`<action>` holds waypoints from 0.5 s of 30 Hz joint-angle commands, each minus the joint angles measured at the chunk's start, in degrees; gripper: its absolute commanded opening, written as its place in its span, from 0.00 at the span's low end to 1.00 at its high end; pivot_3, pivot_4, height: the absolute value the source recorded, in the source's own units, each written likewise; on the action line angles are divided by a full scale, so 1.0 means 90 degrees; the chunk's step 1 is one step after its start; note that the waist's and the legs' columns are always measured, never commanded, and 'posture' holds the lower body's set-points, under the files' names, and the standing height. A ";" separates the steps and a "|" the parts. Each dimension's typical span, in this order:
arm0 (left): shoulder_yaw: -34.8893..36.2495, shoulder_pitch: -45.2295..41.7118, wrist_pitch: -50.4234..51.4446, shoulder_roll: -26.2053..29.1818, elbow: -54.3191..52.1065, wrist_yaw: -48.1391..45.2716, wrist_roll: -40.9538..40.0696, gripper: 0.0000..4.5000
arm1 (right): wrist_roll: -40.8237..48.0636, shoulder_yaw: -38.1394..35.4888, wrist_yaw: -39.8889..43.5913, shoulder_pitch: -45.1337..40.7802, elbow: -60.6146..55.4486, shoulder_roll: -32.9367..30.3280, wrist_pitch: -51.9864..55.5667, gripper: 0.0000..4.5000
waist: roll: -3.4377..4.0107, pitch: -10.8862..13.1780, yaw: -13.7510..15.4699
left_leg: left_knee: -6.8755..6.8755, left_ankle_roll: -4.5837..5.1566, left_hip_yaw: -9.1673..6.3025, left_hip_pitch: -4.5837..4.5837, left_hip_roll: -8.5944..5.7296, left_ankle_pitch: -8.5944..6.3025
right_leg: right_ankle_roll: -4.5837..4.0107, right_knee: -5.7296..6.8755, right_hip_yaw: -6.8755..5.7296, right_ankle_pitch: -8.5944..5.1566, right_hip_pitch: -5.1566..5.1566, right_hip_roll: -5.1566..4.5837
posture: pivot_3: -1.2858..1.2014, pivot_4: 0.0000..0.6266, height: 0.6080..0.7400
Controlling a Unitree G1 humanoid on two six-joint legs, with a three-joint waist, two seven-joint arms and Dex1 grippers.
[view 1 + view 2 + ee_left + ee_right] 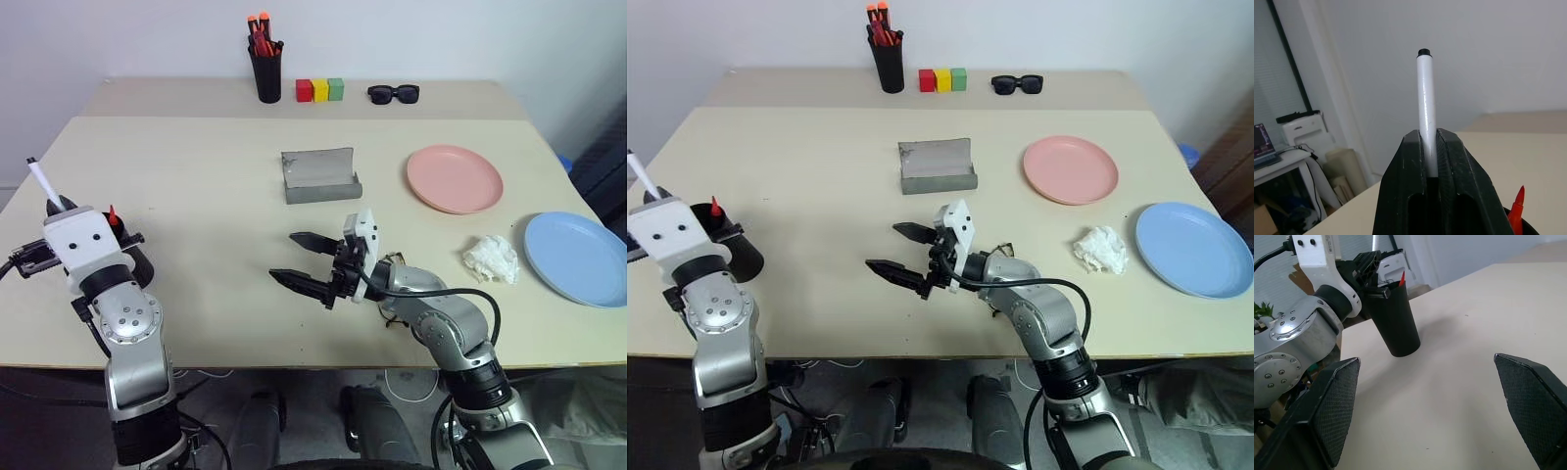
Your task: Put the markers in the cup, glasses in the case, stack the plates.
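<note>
Marker: thin white pen with a black cap (pixel 1426 107), pinched upright between the two black fingers of the left claw (pixel 1430 152), tip end down over the wide black cup (pixel 1393 320), apparently so it can drop straight in.
Cup: at the left edge of the pale wooden surface (pixel 196 186), just beside the left arm; red-orange pen (pixel 1517 210) already standing inside, its end poking above the rim.
Right claw (pixel 306 262): spread wide and holding nothing, turned toward the cup, hanging above the middle of the surface as if waiting its turn.
Glasses: thin dark wire-rimmed pair (pixel 1004 253), lying on the surface largely hidden under the right forearm, not yet cased.
Case: grey hinged eyeglass case (pixel 319 176), open beyond the right claw, ready to receive them.
Plates: salmon pink round plate (pixel 454 178) and light blue one (pixel 576 258), apart at the right, unstacked; a crumpled white tissue (pixel 490 258) between them.
</note>
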 commanded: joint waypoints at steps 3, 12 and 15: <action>0.0047 0.0005 -0.0061 0.0014 -0.0128 0.0095 0.0086 0.60 | 0.0141 -0.0065 -0.0049 0.0009 -0.0323 0.0048 -0.0020 1.00 | 0.0000 0.0000 0.0000 | 0.0000 0.0000 0.0000 0.0000 0.0000 0.0000 | 0.0000 0.0000 0.0000 0.0000 0.0000 0.0000 | 0.52 0.24 1.00; 0.0009 -0.0389 0.0058 0.0084 -0.0381 0.0048 0.0026 0.81 | 0.0188 -0.0065 -0.0001 -0.0039 -0.0265 0.0016 -0.0014 1.00 | 0.0000 0.0000 0.0008 | 0.0000 0.0000 0.0000 0.0000 0.0000 0.0000 | 0.0000 0.0000 0.0000 0.0000 0.0000 0.0000 | 0.52 0.24 1.00; -0.0342 -0.1023 0.0135 0.0281 -0.0331 -0.0586 -0.0361 0.81 | 0.0177 -0.0072 0.0005 -0.0054 -0.0245 -0.0008 -0.0009 1.00 | -0.0001 0.0000 0.0016 | 0.0003 0.0000 -0.0001 -0.0003 -0.0001 0.0000 | 0.0000 -0.0001 -0.0003 0.0000 0.0001 0.0000 | 0.52 0.24 1.00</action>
